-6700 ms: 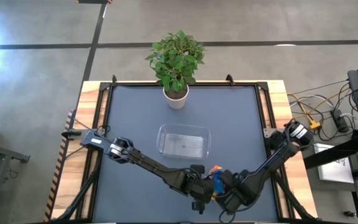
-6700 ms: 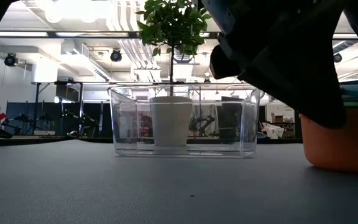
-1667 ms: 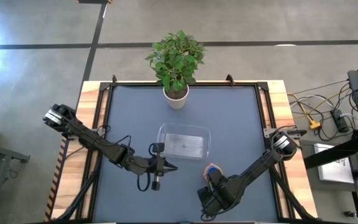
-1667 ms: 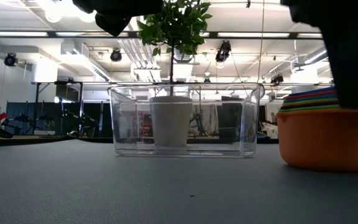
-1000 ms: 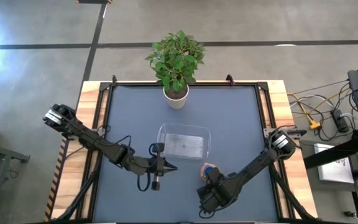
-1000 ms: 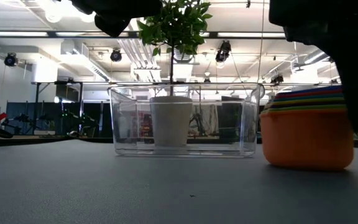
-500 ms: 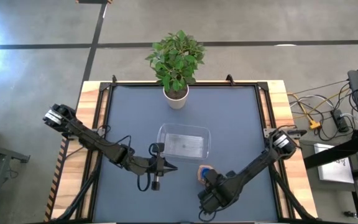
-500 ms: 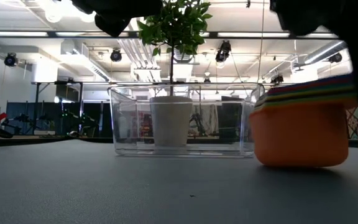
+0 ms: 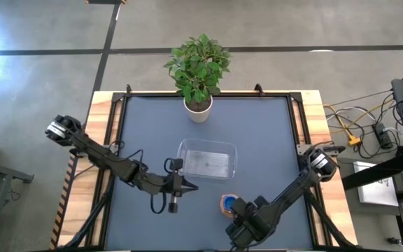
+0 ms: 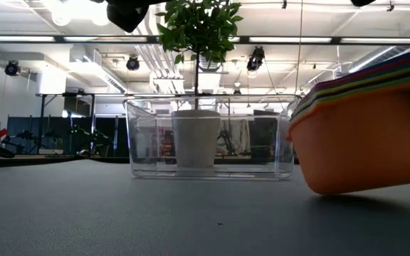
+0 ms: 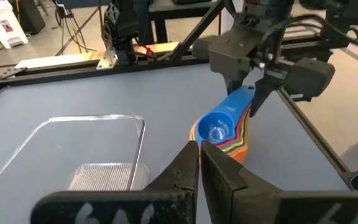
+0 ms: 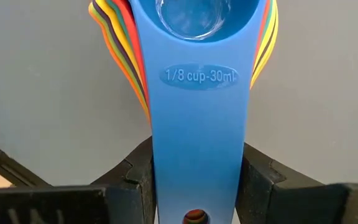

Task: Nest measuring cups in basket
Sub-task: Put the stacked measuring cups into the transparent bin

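Shifted since earlier: nested cups (image 9: 227, 204) carried leftward by right claw (image 9: 234, 208), now tipped, orange bottom cup canted in low view with far edge raised. Left claw (image 9: 187, 186) higher and further off than before, fully closed, empty, hovering well to the left of the stack.

Right claw partly closed, pinching the stacked flat handles from both sides, blue handle (image 12: 196, 149) on top between the fingers (image 12: 132, 180). Cups ahead of that claw, just past its fingertips; basket (image 9: 206, 158) further ahead, near but apart, nothing in it yet.

Risks, as a judgement: grip on the handles only, so the heavy bowl end could sag or pivot and the tilt worsen; loosely nested cups might slide apart or spill out if tipped more. Whether the low edge of the orange cup (image 10: 365, 146) touches the bench (image 9: 145, 133) not clear; too low a lift would catch it on the basket wall and shove the light basket away. Plant (image 9: 199, 70) far beyond, no concern.

Right arm reaching in low from the bench's right near corner, claw pointing down at the bench. Left arm stretched from the left edge, claw aimed at the stack.
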Controlling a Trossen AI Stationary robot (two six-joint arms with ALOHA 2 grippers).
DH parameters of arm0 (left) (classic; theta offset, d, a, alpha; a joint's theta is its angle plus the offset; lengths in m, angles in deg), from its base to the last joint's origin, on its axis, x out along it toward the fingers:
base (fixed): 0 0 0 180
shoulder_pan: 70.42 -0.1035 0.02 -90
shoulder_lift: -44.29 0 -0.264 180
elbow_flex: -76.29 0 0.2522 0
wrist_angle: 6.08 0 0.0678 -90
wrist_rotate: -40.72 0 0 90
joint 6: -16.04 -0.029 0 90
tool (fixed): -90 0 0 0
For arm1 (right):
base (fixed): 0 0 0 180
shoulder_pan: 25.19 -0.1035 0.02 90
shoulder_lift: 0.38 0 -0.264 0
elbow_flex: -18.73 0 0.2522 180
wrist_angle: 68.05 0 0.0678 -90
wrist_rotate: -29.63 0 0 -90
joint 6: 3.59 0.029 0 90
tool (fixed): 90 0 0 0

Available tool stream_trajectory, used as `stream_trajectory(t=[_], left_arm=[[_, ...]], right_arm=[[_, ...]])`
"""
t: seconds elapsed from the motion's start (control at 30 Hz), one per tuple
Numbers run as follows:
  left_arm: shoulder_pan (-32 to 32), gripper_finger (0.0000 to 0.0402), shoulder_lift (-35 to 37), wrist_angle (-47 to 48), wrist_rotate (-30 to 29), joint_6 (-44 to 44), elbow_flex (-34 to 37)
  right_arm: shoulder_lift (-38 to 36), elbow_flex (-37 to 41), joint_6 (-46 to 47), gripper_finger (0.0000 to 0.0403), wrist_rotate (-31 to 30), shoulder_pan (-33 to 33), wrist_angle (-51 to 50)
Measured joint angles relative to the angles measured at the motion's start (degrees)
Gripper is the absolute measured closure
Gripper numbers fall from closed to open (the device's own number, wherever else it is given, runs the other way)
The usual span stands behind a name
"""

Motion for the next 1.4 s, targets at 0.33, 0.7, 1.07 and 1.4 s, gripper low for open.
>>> stream_trajectory(t=[0.33, 0.7, 1.07, 1.4], left_arm=[[0.4, 0.0402, 7.6, -6.2, 2.6, -0.2, 6.7], [0.4, 0.0402, 17.1, -13.2, 2.5, 1.1, 15.8], [0.4, 0.0402, 17.2, -19.2, 2.7, -0.4, 18.0], [0.4, 0.0402, 17.6, -19.2, 4.4, -0.6, 18.0]], right_arm=[[0.0, 0.0, -6.4, 0.0267, -7.1, -1.4, 0.7], [-0.3, -2.8, -18.5, 0.0268, -14.0, -1.4, 4.2], [-0.4, -10.3, -34.1, 0.0268, -27.9, 2.6, 1.1], [-2.2, -14.3, -51.3, 0.0268, -28.4, 12.5, -3.5]])
